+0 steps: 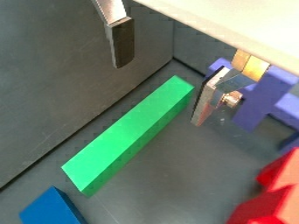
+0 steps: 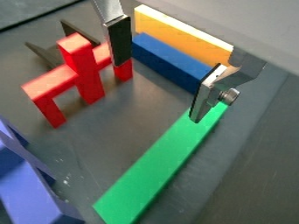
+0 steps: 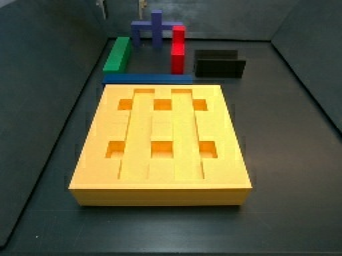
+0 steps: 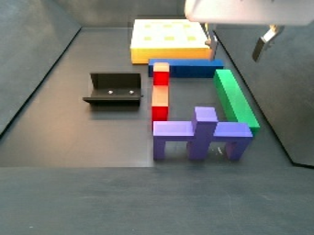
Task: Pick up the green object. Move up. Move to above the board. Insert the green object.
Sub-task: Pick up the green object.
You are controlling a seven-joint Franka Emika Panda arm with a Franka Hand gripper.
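The green object (image 4: pixel 233 96) is a long green bar lying flat on the dark floor along the right wall. It also shows in a side view (image 3: pixel 118 55) and in both wrist views (image 1: pixel 128 136) (image 2: pixel 158 171). The gripper (image 4: pixel 236 41) is open and empty, hanging above the bar's middle. In both wrist views (image 1: pixel 163 70) (image 2: pixel 163 70) its fingers (image 1: pixel 121 39) stand apart over the floor, holding nothing. The board (image 3: pixel 160 140) is a yellow-orange slab with two rows of square holes, also seen in a side view (image 4: pixel 170 37) and a wrist view (image 2: pixel 181 35).
A flat blue bar (image 4: pixel 185 66) lies against the board's edge. An upright red block (image 4: pixel 160 92) and a purple-blue piece (image 4: pixel 203 133) stand beside the green bar. The black fixture (image 4: pixel 113 89) stands to the left. Grey walls enclose the floor.
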